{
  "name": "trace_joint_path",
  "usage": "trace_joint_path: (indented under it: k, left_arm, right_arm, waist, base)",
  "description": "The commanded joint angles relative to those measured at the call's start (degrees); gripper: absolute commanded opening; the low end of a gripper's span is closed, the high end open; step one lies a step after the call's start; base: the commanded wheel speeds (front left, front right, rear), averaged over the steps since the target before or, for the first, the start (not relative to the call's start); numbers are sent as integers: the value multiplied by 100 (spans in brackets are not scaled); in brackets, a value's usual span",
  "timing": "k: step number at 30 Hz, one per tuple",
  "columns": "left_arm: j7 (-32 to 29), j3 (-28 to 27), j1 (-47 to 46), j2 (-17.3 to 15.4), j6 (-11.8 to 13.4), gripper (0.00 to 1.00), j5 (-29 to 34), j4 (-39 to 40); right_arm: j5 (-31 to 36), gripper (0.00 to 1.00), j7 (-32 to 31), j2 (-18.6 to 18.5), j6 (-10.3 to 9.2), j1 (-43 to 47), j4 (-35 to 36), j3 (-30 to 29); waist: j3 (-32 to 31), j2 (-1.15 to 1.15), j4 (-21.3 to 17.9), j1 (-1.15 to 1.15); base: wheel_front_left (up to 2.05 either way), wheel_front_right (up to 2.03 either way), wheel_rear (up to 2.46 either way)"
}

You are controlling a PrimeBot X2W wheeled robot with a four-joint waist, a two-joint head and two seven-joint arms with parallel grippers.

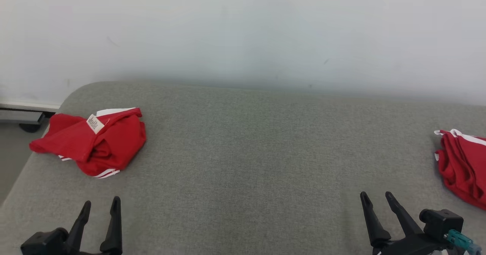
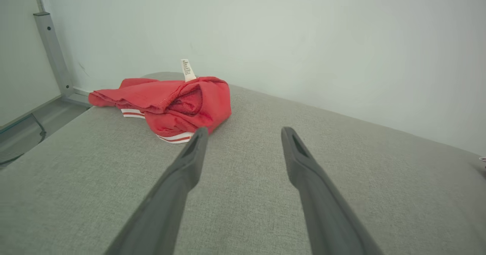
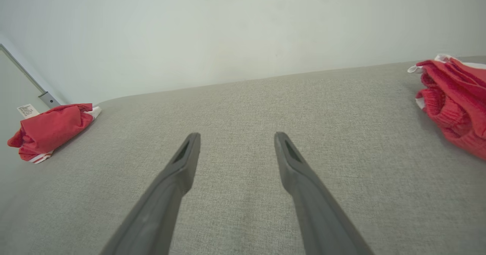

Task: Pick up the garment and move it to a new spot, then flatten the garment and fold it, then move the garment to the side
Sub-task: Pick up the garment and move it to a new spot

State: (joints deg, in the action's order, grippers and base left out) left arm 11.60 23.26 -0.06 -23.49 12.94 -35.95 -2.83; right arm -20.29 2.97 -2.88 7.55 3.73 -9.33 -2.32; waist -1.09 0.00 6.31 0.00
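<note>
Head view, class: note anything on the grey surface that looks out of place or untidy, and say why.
Two red garments look untidy: the left garment lies crumpled with its white label sticking up, and the right garment sits bunched, partly out of frame.

Left hand (image 1: 101, 202): two long matte black fingers (image 1: 114, 224), broad at the root and tapering to narrow rounded tips. They rise from a blocky black base (image 1: 45, 241).

Right hand (image 1: 376, 194): same build, same colour. Beside its root sits a boxy black housing (image 1: 440, 219) with a small teal plug (image 1: 460, 240) at its lower corner.

Wrist cameras, close up: the fingers read dark grey with a smooth, dull finish. Each carries a narrow elongated slot (image 2: 298, 145) on its inner face just below the tip.
</note>
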Motion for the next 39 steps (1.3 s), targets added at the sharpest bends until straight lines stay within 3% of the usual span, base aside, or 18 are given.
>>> trace_joint_path:
  k: [1,11,13,20,32,39]
  left_arm:
    - [3,-40,51,-48,39,100,1,28]
    - [93,-200,203,-39,132,100,-137,171]
    - [34,-175,238,-119,114,100,-125,231]
    - [-11,-198,319,-219,123,100,-148,296]
    - [-69,-164,307,-272,149,100,-170,341]
    - [-631,174,-361,-301,-158,100,-129,53]
  right_arm:
    - [-67,100,4,-5,-13,14,2,15]
    - [-193,100,45,-5,-13,-18,-59,135]
    - [-216,100,47,-5,-13,-28,-93,184]
    - [-273,100,68,-6,-13,-60,-164,331]
    - [-275,100,109,-6,-13,-98,-253,442]
    - [-186,100,18,-6,-13,-165,-168,485]
  waist:
    - [-16,0,255,0]
    - [-70,0,947,0]
    - [-62,0,1329,0]
    - [-62,0,1679,0]
    - [-46,0,1844,0]
    - [67,0,1729,0]
  base:
    - [0,0,0]
    - [0,0,0]
    - [0,0,0]
    - [0,0,0]
    - [0,0,0]
    - [0,0,0]
